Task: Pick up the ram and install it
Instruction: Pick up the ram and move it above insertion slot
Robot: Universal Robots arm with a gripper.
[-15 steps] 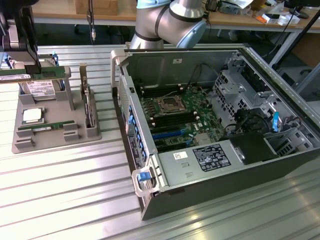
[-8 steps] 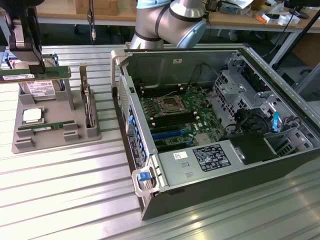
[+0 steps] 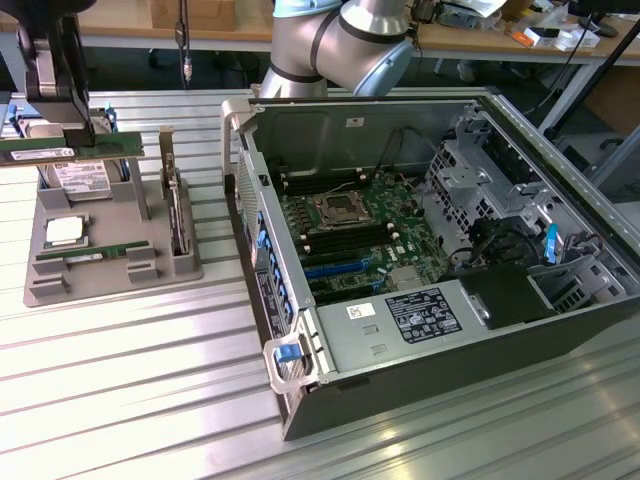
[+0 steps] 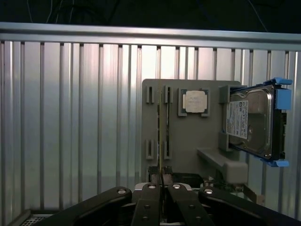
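My gripper (image 3: 75,128) hangs at the exterior view's far left, shut on the ram (image 3: 70,148). The ram is a long green stick with a white label, held level well above the grey parts holder (image 3: 110,270). In the wrist view my gripper (image 4: 162,181) pinches the ram (image 4: 161,136) edge-on, a thin line running out from between the black fingers (image 4: 151,188) over the holder (image 4: 188,141). The open computer case (image 3: 420,250) lies to the exterior view's right, its motherboard (image 3: 350,225) and memory slots (image 3: 330,188) facing up.
The holder also carries a second green stick (image 3: 85,255), a square silver processor (image 3: 62,232) (image 4: 195,101), a hard drive (image 3: 75,180) (image 4: 251,122) and an upright card (image 3: 175,215). The arm's thick jointed part stands behind the case's back edge. A ribbed metal table (image 3: 130,380) lies all around.
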